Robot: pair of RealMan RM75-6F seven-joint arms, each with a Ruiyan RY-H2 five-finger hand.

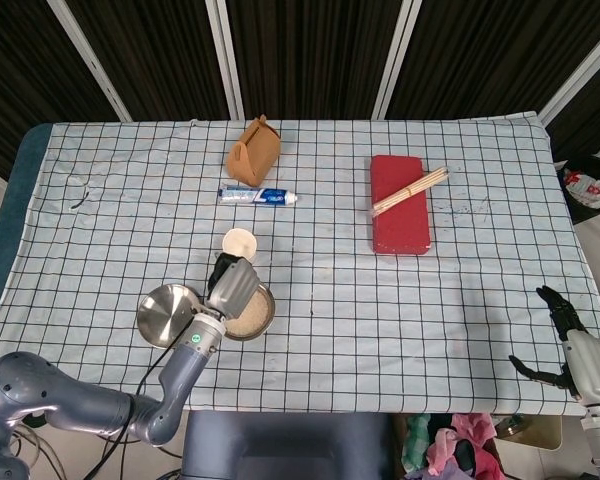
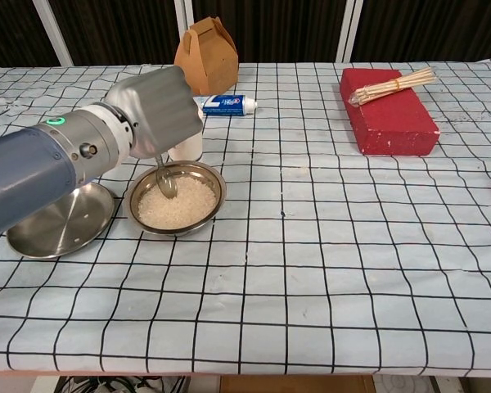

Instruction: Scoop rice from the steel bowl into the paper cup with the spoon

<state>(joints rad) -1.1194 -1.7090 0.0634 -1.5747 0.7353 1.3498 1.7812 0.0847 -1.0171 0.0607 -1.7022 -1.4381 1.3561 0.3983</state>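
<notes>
At the near left of the surface [image 2: 327, 270] lies a steel plate [image 2: 41, 229], partly under the left arm, out of the scooping path. Just right of it the left hand [image 2: 154, 110] hangs over the steel bowl [image 2: 206, 178], fingers wrapped round the handle of the spoon [image 2: 164, 180]. The handle is steep and the spoon's head meets the rice [image 2: 184, 205] at the bowl's far-left side, a pose that suits digging in for a load. The paper cup [image 1: 240, 242] stands just beyond the bowl, mostly hidden behind the hand in the chest view; so close a cup keeps the carry short. Farther off lie a toothpaste tube [image 2: 226, 103], a brown carton [image 2: 204, 56] and a red block [image 2: 389, 110] with sticks on it. At the near right edge the right hand [image 1: 570, 345] idles off the surface, fingers spread, holding nothing.
</notes>
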